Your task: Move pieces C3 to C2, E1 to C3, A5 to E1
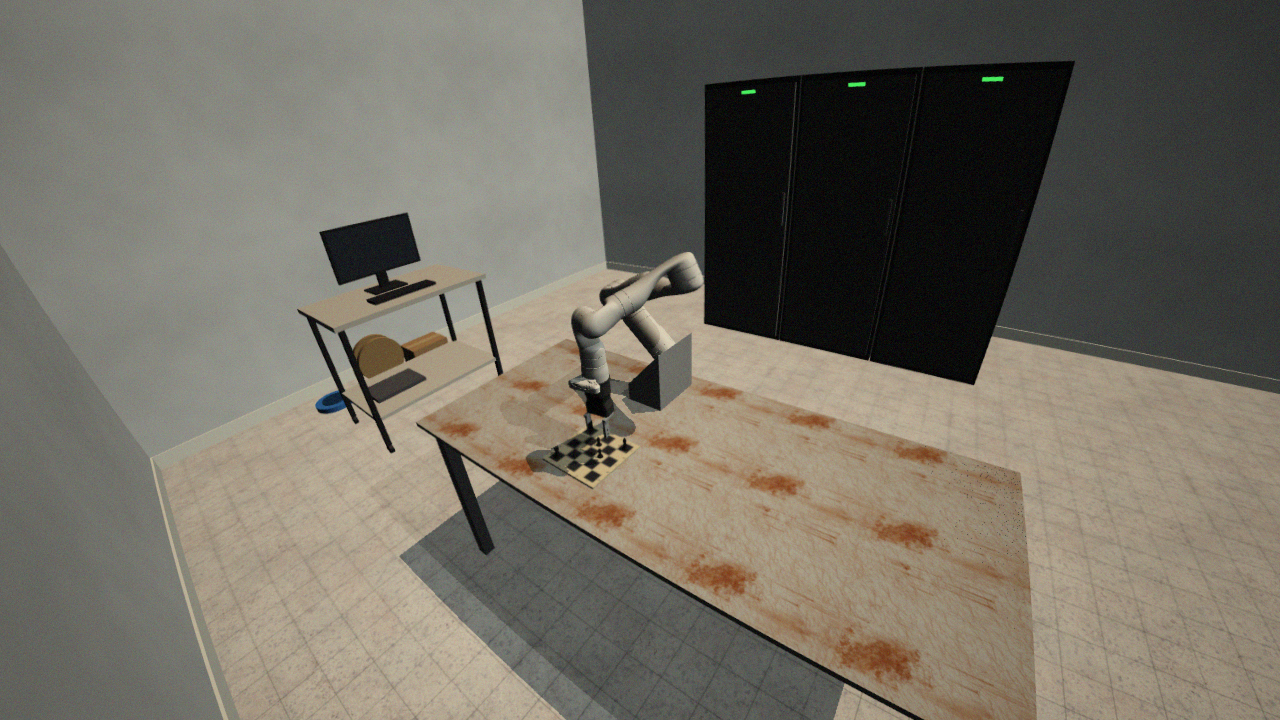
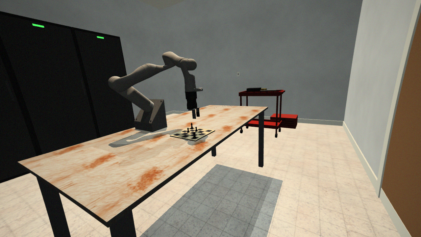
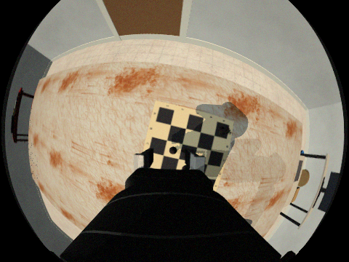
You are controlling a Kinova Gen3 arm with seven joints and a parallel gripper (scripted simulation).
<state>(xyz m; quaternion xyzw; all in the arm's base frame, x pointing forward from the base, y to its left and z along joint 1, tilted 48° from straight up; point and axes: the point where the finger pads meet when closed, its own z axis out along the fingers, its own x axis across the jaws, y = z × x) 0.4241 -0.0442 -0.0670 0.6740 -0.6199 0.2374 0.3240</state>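
Three black cabinets [image 1: 832, 214] [image 2: 59, 88] stand against a grey wall [image 1: 644, 134] [image 2: 220, 38], green lights glowing above a pale tiled floor [image 1: 295, 546] [image 2: 320, 182] [image 3: 203, 54].

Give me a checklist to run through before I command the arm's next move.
1. Gripper open, holding nothing: ok.
2. Fingertips above the piece tops, with a gap in the exterior view: ok.
3. All four black chess pieces upright: ok.
4. Chessboard lying flat on the table: ok.
5. Whole board unobstructed in the wrist view: not ok, the gripper hides its near part.
6. Every base fully inside its named square: cannot tell, labels too small.
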